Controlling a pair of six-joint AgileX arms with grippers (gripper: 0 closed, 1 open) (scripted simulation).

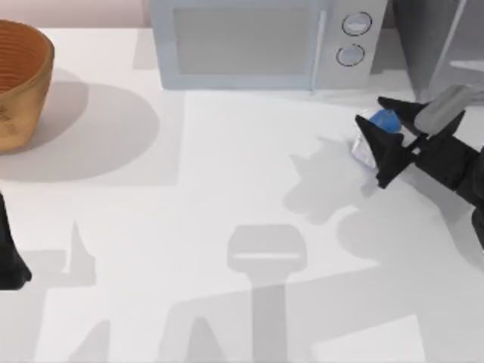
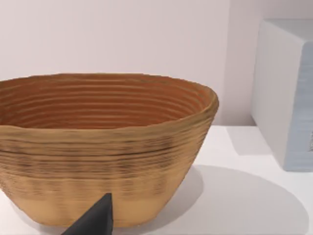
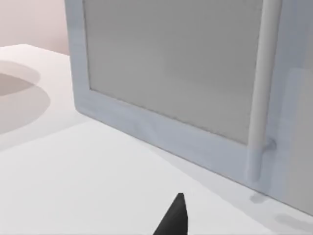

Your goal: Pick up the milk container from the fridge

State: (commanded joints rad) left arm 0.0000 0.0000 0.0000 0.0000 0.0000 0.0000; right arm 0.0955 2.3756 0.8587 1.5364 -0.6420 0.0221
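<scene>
The milk container (image 1: 385,121), a small white carton with a blue top, sits between the dark fingers of my right gripper (image 1: 373,115), which is shut on it. It hangs above the table in front of the fridge (image 1: 425,41), and its shadow falls on the tabletop to the left. The fridge is the grey cabinet at the back right corner. One fingertip (image 3: 174,218) of the right gripper shows in the right wrist view. My left arm (image 1: 10,255) is parked at the left edge, with one fingertip (image 2: 96,221) in its wrist view.
A pale blue-grey microwave (image 1: 257,41) with two round dials stands at the back, left of the fridge; its door (image 3: 176,68) and handle face the right wrist camera. A woven brown basket (image 1: 19,79) (image 2: 102,142) stands at the back left.
</scene>
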